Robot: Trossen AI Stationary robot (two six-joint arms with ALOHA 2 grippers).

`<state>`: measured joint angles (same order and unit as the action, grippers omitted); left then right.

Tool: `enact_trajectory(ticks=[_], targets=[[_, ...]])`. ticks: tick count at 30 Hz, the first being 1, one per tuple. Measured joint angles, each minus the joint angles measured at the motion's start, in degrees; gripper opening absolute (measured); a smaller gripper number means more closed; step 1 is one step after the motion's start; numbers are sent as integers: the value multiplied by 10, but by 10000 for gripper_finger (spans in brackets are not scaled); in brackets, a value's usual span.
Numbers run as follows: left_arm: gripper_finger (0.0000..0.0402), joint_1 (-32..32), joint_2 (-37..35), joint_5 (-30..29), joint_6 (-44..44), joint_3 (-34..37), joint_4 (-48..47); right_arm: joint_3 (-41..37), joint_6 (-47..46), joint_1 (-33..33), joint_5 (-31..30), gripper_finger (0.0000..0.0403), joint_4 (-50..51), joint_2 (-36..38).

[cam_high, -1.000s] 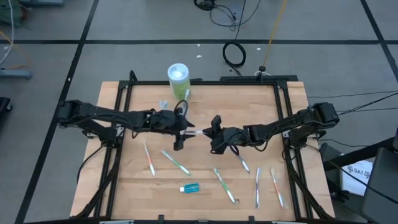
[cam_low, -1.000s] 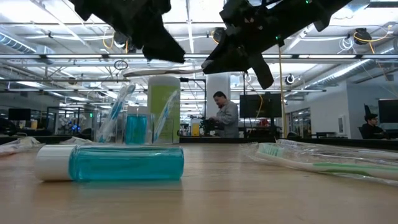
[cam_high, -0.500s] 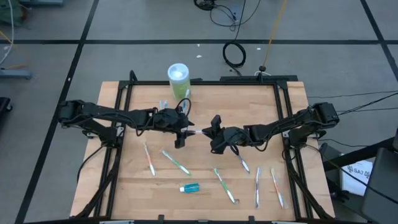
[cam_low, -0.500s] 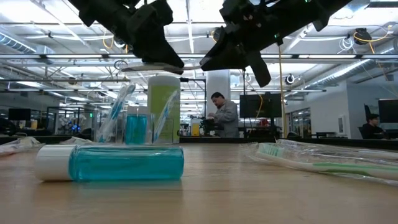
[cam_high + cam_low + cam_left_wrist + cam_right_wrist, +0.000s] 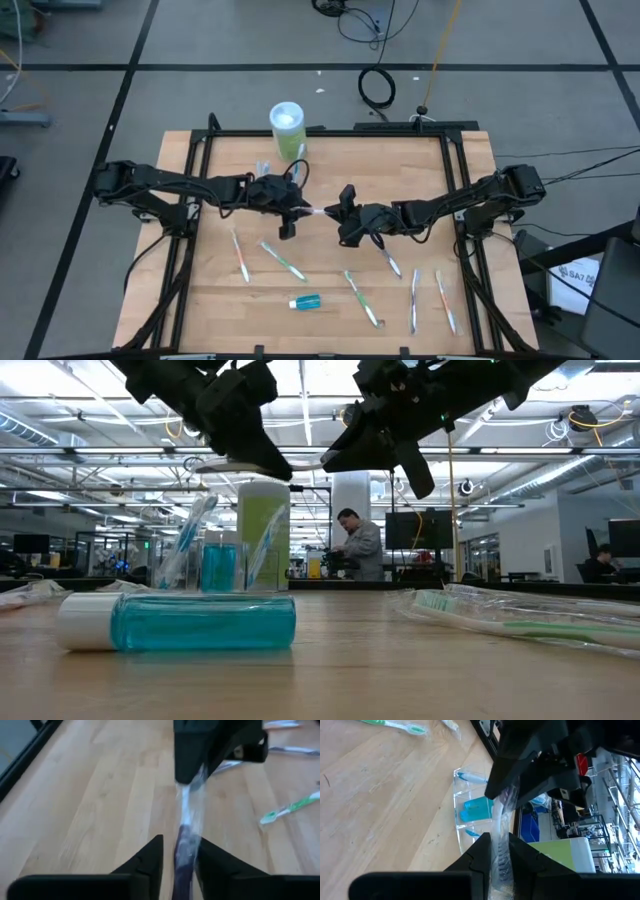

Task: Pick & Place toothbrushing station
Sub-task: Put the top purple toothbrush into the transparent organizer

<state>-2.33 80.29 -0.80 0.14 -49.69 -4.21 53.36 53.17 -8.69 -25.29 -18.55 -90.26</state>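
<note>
High view: L pincer (image 5: 300, 212) and R pincer (image 5: 338, 212) are being held tip to tip above mid-counter (image 5: 330, 165), with a wrapped brush (image 5: 318, 212) bridging them in the air. R wrist view only: the brush is being pinched firmly by the R pincer. L wrist view: the brush's far end is reaching into the L pincer, but whether it is being gripped cannot be told. Low view: the cup (image 5: 215, 565) at the counter's back edge is seen holding 2 blue brushes and a blue tube, beside a green container (image 5: 263, 535); 2 people are showing in the room behind.

Vs 1 s ago: the L pincer has been closing on the brush tip, which was between its fingers before; the R arm and everything on the counter are unchanged.

Count: 6 loose brushes (image 5: 283, 260) are lying on the counter's front half, 1 is being held, 2 are in the cup; 1 loose tube (image 5: 305, 301) near the front edge, 1 in the cup; 1 cup; 1 container.
</note>
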Motion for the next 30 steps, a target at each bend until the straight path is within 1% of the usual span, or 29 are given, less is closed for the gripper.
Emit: enact_trajectory(ticks=[5, 9, 12, 17, 19, 22, 26, 28, 30], targets=[[79, 1, 0, 44, 30, 0, 23, 0, 0, 0, 1, 38, -1, 0], [81, 6, 0, 39, 45, -14, 13, 0, 0, 0, 2, 38, -1, 0], [96, 5, 0, 34, 48, -55, -41, 0, 0, 1, 1, 38, -3, 0], [137, 3, 12, 27, 60, -132, -139, 0, 0, 1, 1, 38, -4, 0], [153, 4, 29, 29, 62, -164, -167, 0, 0, 1, 0, 38, -5, 0], [172, 6, 73, 38, 28, -213, -223, -1, 0, 1, 0, 38, -5, 0], [183, 10, 130, 26, 11, -276, -300, -1, 0, 1, 1, 38, -5, 0], [183, 11, 147, 7, 0, -300, -318, -1, -4, 1, 1, 38, -5, 0], [184, 10, 157, -12, -13, -307, -328, -1, -5, 1, 0, 38, -5, 0]])
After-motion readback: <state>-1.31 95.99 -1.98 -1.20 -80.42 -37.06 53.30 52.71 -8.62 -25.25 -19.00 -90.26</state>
